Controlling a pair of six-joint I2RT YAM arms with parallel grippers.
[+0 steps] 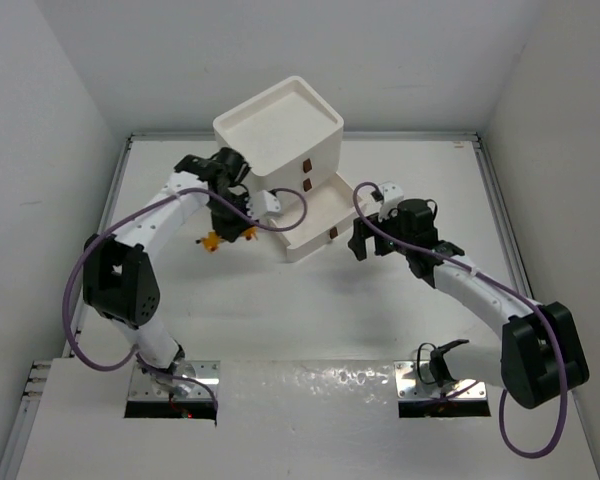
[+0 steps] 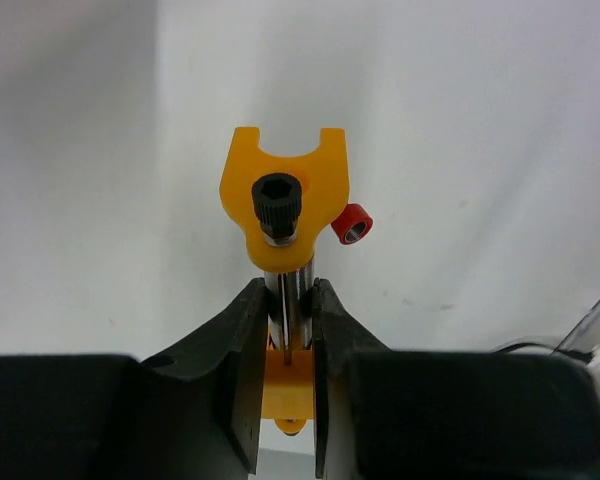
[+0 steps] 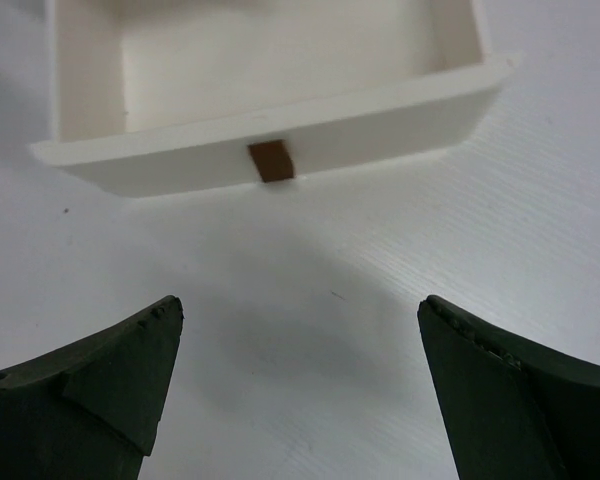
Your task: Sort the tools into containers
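Left of the drawer unit (image 1: 280, 125), the left gripper (image 2: 292, 300) is clamped on the metal shaft of the yellow-orange tool (image 2: 285, 170) (small red piece (image 2: 351, 223) beside it). The right gripper (image 3: 300, 310) stands spread wide, facing the pulled-out bottom drawer (image 3: 380, 115).

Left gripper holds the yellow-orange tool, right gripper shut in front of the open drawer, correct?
No: the right gripper is open, fingers wide apart in the right wrist view, facing the open drawer. The left gripper does hold the yellow-orange tool.

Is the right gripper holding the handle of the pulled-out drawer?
No, the right gripper is open, and both fingers are clear of the drawer and its dark-red handle.
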